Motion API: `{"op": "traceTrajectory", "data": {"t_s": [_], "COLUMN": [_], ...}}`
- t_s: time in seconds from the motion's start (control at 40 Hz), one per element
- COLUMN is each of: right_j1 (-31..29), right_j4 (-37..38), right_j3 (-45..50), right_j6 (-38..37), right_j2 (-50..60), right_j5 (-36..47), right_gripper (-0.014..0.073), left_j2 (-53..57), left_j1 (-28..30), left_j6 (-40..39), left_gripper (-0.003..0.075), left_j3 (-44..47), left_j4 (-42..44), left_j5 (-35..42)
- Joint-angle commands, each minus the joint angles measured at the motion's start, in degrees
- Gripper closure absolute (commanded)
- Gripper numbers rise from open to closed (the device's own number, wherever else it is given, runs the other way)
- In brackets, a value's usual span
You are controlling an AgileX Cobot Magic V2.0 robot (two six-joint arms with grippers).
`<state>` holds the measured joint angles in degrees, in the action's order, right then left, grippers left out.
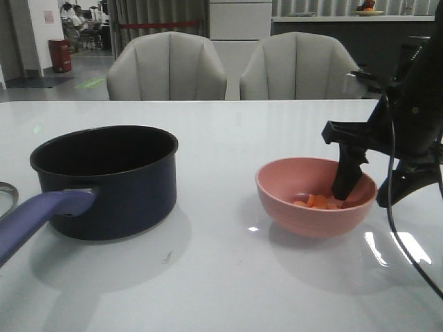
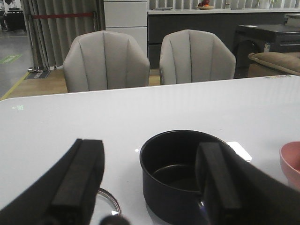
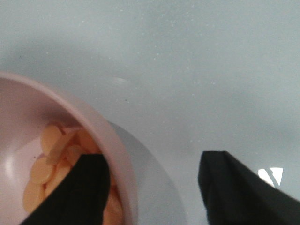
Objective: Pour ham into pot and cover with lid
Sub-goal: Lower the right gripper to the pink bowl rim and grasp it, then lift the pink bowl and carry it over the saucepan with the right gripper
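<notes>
The dark navy pot [image 1: 104,180] stands at the left of the table, empty, with its purplish-blue handle [image 1: 38,221] pointing toward the front left. Orange-pink ham [image 1: 315,202] lies in a pink bowl [image 1: 304,214] at the right. My right gripper [image 1: 370,194] is open and straddles the bowl's right rim, one finger inside and one outside. The right wrist view shows the ham [image 3: 44,164], the bowl rim [image 3: 110,140] and my right gripper [image 3: 154,197]. My left gripper [image 2: 150,187] is open in front of the pot [image 2: 168,197]. Only an edge of the lid [image 2: 110,201] shows.
A sliver of the lid's steel rim [image 1: 5,197] lies at the table's far left edge. Two grey chairs [image 1: 166,69] stand behind the table. The pink bowl's edge [image 2: 291,159] shows at the side of the left wrist view.
</notes>
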<state>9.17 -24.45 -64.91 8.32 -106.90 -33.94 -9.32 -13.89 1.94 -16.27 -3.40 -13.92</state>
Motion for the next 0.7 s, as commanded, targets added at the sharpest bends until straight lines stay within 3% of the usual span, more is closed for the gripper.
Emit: {"op": "traceTrajectory", "data": {"t_s": [0.0, 0.075, 0.275, 0.425, 0.55, 0.674], "right_j1": [-0.08, -0.08, -0.13, -0.09, 2.98, 8.35], "right_j4": [-1.46, -1.46, -1.48, -1.43, -1.38, -1.38], "right_j3": [-1.87, -1.87, -1.99, -6.06, -11.56, -15.80], "right_j6": [1.31, 1.31, 1.48, 1.54, 4.34, 5.98], "right_j2": [1.97, 1.97, 1.97, 2.08, 2.91, 5.13], "right_j5": [1.37, 2.89, 7.60, 2.59, -1.33, -0.05], "right_gripper": [0.0298, 0.0470, 0.0454, 0.0454, 0.0454, 0.0454], "left_j2": [-0.53, -0.53, -0.53, -0.53, -0.53, -0.53], "left_j1": [-0.42, -0.42, -0.42, -0.42, -0.42, -0.42], "left_j6": [-0.05, -0.05, -0.05, -0.05, -0.05, -0.05], "left_gripper": [0.0266, 0.0266, 0.0266, 0.0265, 0.0266, 0.0266], "left_j3": [-1.64, -1.64, -1.64, -1.64, -1.64, -1.64], "left_j4": [-0.24, -0.24, -0.24, -0.24, -0.24, -0.24], "left_j5": [4.67, 4.67, 4.67, 4.67, 4.67, 4.67]}}
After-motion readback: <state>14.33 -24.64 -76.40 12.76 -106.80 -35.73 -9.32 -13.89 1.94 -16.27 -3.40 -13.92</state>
